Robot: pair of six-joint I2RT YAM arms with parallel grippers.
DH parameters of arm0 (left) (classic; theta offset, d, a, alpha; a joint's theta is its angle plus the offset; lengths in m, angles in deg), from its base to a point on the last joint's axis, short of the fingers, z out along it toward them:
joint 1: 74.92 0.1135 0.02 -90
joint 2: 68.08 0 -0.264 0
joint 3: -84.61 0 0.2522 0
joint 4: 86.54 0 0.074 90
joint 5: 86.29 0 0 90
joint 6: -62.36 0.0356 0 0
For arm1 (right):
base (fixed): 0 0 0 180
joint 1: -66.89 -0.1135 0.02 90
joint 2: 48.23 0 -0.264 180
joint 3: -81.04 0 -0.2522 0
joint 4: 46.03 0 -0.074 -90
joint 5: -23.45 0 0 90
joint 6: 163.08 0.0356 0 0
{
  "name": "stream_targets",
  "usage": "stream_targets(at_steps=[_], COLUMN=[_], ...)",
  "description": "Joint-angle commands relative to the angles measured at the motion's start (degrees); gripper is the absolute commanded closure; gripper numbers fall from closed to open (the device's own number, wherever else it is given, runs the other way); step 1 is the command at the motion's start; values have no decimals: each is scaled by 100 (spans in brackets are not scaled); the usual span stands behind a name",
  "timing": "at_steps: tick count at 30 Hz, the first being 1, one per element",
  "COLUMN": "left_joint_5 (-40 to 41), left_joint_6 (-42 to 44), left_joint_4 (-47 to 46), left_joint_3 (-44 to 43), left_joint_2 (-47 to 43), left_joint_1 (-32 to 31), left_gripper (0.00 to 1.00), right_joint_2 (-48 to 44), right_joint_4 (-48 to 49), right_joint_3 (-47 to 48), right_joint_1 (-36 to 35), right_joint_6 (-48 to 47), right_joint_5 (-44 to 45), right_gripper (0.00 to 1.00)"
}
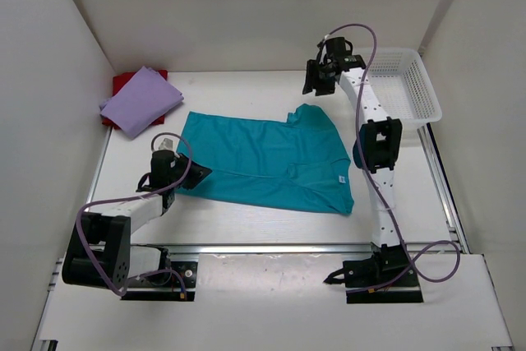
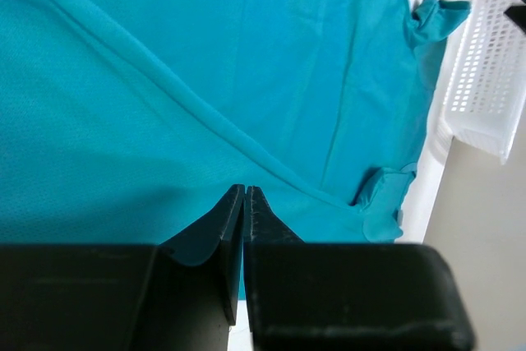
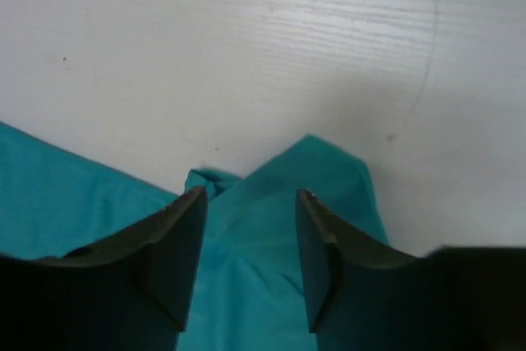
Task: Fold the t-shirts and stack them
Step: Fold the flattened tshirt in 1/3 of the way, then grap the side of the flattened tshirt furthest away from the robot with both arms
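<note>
A teal t-shirt (image 1: 271, 162) lies spread flat in the middle of the table, and also fills the left wrist view (image 2: 205, 80). My left gripper (image 1: 179, 177) is at the shirt's near-left edge. Its fingers are pressed together (image 2: 245, 189) with nothing pinched between them. My right gripper (image 1: 318, 80) hangs over the shirt's far sleeve (image 3: 279, 203). It is open and empty (image 3: 251, 195), with a fingertip on each side of the sleeve. A folded purple shirt (image 1: 141, 100) lies on a red one (image 1: 123, 81) at the back left.
A white mesh basket (image 1: 404, 84) stands at the back right, and its rim also shows in the left wrist view (image 2: 493, 71). White walls close in the table on the left, back and right. Bare white tabletop (image 3: 263, 39) lies beyond the sleeve.
</note>
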Motion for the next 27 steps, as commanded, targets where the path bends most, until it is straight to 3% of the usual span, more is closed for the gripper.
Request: stream_targets(at_steps=[1, 4, 14, 15, 18, 20, 27], left_joint_5=[59, 68, 77, 77, 77, 103, 103], left_joint_6=[-49, -146, -163, -163, -181, -181, -567], left_joint_4=[-263, -359, -447, -430, -465, -500, -833], left_joint_3=[-54, -45, 104, 78, 78, 78, -168], left_joint_2=[-148, -174, -156, -122, -95, -77, 28], left_joint_1=[-33, -95, -139, -104, -104, -95, -201], left_gripper=[84, 84, 84, 84, 85, 85, 85], right_joint_2=[-545, -239, 404, 387, 325, 177, -711], right_joint_4=[228, 238, 484, 510, 318, 177, -570], right_joint_3=[-449, -469, -266, -266, -143, -108, -458], right_joint_1=[133, 186, -6, 28, -50, -94, -604], right_joint_6=[-175, -219, -307, -333, -315, -315, -360], right_joint_5=[137, 23, -206, -267, -242, -58, 1488], right_gripper=[47, 41, 39, 41, 84, 96, 100])
